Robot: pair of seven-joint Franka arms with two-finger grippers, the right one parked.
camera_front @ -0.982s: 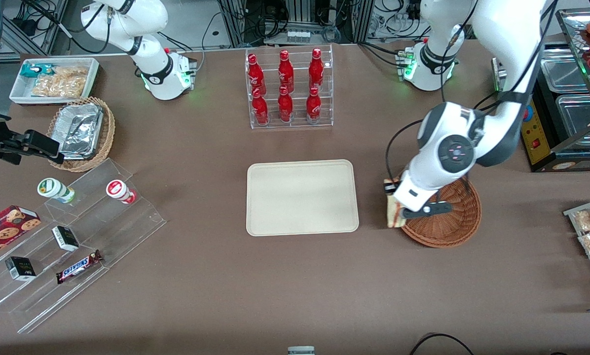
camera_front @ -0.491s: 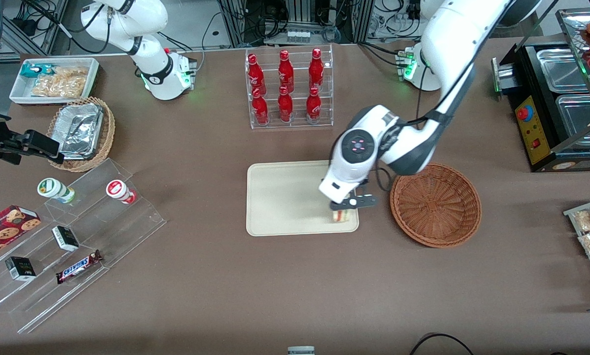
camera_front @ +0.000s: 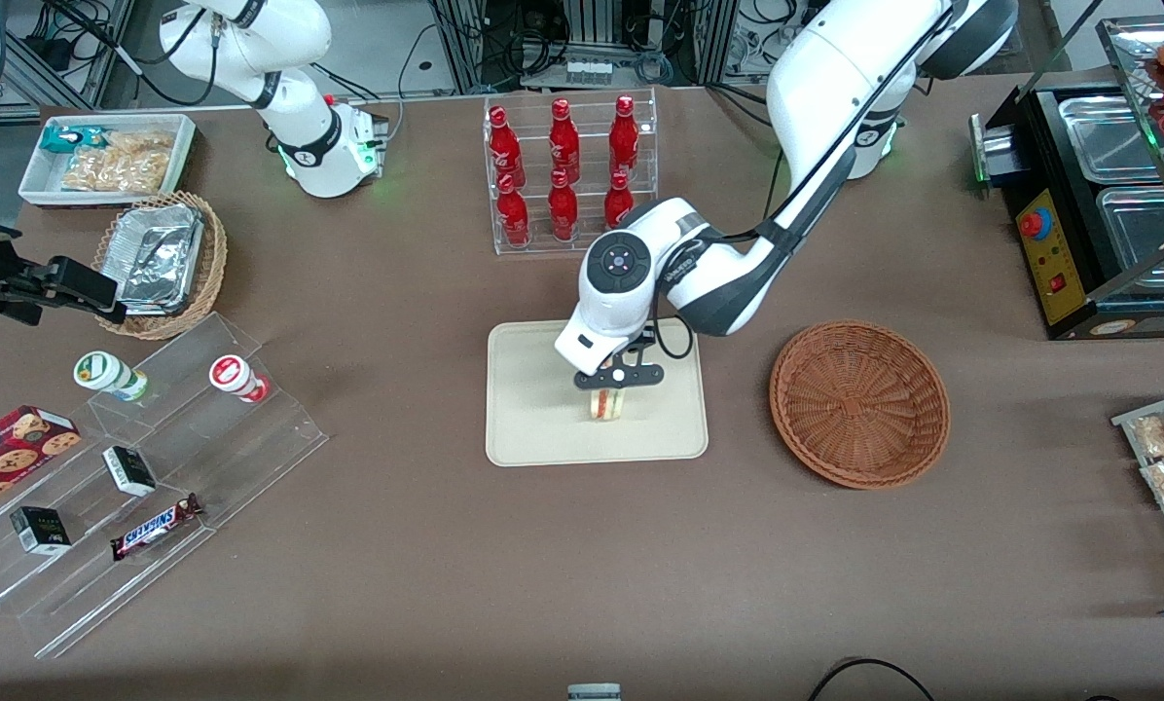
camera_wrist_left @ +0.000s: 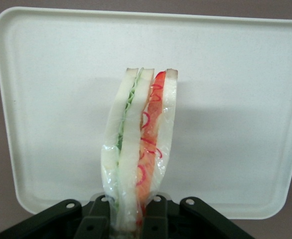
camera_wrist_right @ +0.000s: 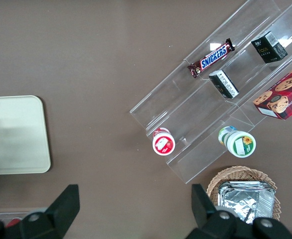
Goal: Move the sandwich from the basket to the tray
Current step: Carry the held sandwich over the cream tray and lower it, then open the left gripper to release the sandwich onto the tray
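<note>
I hold the sandwich (camera_wrist_left: 138, 149) pinched edge-up in the gripper (camera_front: 613, 377), above the tray (camera_front: 533, 409) middle, basket (camera_front: 859, 404) empty beside it; released at this height, the narrow wedge may topple or bounce

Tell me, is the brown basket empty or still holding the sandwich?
Empty: the basket shows only bare weave; the gripper holds the sandwich above the tray.

Even overhead light is seen, soft shadow is cast at 3 o'clock of the sandwich, sandwich (camera_wrist_left: 138, 149) sharply rendered.
</note>
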